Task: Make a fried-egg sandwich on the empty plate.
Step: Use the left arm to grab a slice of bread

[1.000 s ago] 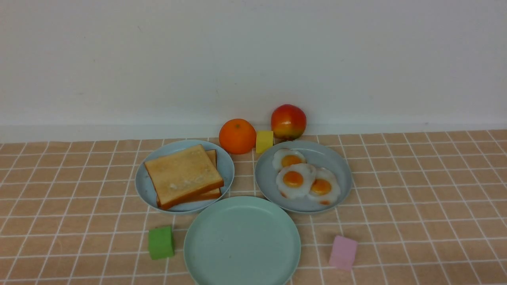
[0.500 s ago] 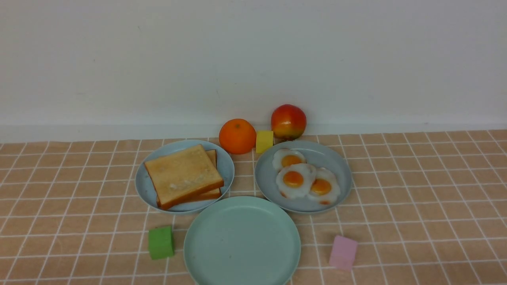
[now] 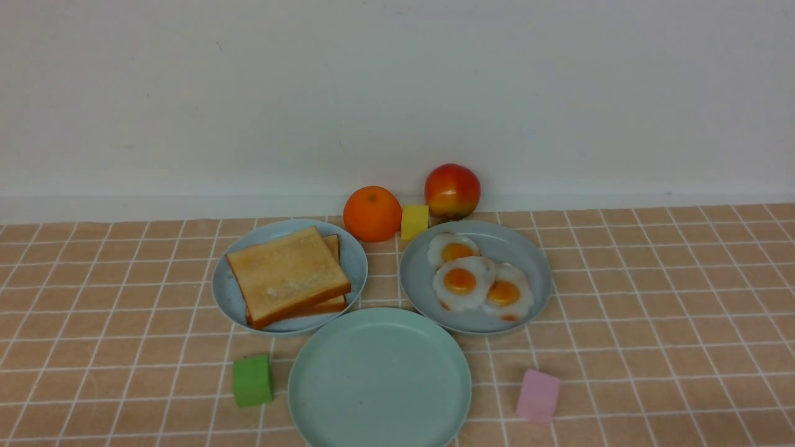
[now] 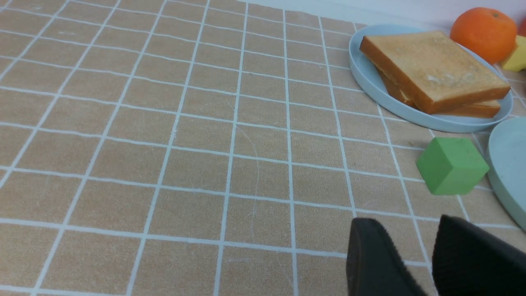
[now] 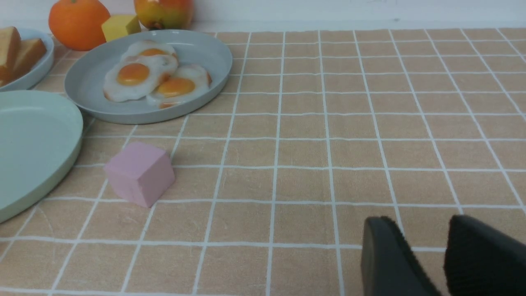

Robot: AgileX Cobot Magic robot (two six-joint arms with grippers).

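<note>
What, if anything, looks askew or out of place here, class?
The toast slices are stacked askew, the upper twisted off the lower on the blue plate. The fried eggs overlap. Nothing spilled or damaged.

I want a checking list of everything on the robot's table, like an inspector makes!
Surface: tan checked cloth with white lines.
Job's things: two toast slices stacked on light blue plate; three fried eggs on grey-blue plate; mint-green plate empty.
Clutter: orange, apple, yellow block at back; green block, pink block beside the mint-green plate.
Grippers: left gripper and right gripper open, holding nothing.
Cables: nothing seen.
Surroundings: plain white wall.
</note>
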